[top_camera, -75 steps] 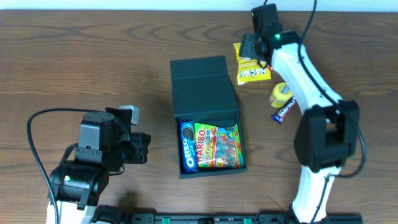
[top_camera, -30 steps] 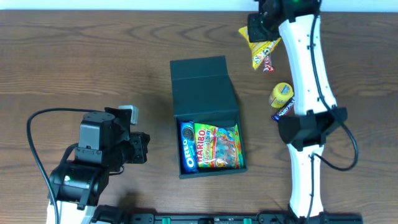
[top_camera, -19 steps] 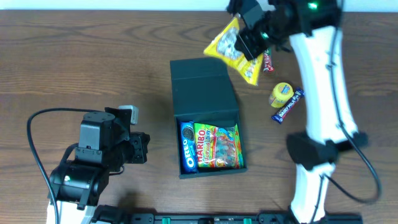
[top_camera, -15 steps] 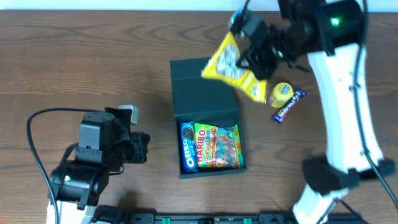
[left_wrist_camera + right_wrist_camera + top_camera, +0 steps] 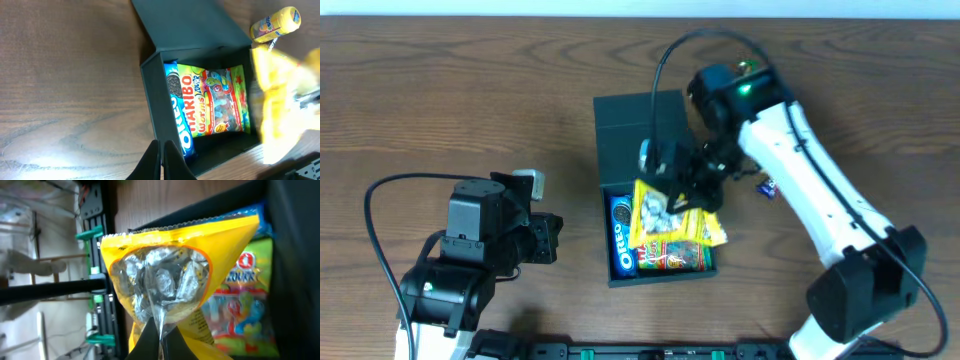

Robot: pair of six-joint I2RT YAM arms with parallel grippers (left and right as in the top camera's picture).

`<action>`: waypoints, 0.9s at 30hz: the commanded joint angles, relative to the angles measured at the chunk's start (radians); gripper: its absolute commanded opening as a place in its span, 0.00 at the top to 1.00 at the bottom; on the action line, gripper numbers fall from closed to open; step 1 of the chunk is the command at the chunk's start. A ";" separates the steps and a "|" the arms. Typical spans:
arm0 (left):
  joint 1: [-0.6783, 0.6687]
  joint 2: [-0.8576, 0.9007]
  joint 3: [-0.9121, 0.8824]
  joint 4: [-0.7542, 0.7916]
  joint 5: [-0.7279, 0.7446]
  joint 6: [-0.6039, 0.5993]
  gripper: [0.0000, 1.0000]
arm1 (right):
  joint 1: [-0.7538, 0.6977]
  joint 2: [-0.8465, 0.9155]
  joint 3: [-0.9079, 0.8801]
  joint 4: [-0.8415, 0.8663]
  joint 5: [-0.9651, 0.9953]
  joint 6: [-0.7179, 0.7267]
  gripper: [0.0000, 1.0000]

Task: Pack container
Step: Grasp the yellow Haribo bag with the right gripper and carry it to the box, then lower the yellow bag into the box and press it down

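The container (image 5: 645, 125) is a dark box with its flap lid folded back, lying mid-table. In its open compartment lie an Oreo pack (image 5: 619, 238) and a Haribo bag (image 5: 680, 258). My right gripper (image 5: 682, 185) is shut on a yellow snack bag (image 5: 665, 215) that hangs over that compartment. In the right wrist view the right gripper (image 5: 161, 330) pinches the yellow snack bag (image 5: 165, 275) by its middle, above the Haribo bag (image 5: 245, 310). My left gripper (image 5: 550, 240) is shut and empty, left of the box. In the left wrist view the left gripper (image 5: 161, 150) is by the container's wall (image 5: 150, 95).
A small yellow tube (image 5: 275, 22) lies on the table beyond the box, to its right. A chocolate bar (image 5: 767, 185) peeks out from under the right arm. The left arm's black cable (image 5: 375, 215) loops over the table's left side.
The right gripper lifted the yellow bag off the table's back right and carried it toward the front and left, to above the open compartment. The left arm has stayed still.
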 commanded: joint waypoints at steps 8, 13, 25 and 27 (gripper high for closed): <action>0.003 -0.005 0.022 -0.001 0.007 0.023 0.94 | 0.028 -0.002 -0.177 0.237 -0.015 -0.051 0.99; 0.003 -0.005 0.022 -0.001 0.007 0.022 0.94 | 0.029 0.011 -0.189 0.253 -0.017 -0.051 0.99; 0.003 -0.005 0.022 0.000 0.007 0.023 0.94 | 0.043 0.017 -0.285 0.362 -0.020 0.020 0.99; 0.003 -0.005 0.022 0.000 0.007 0.023 0.94 | 0.043 0.017 -0.288 0.386 -0.017 0.020 0.99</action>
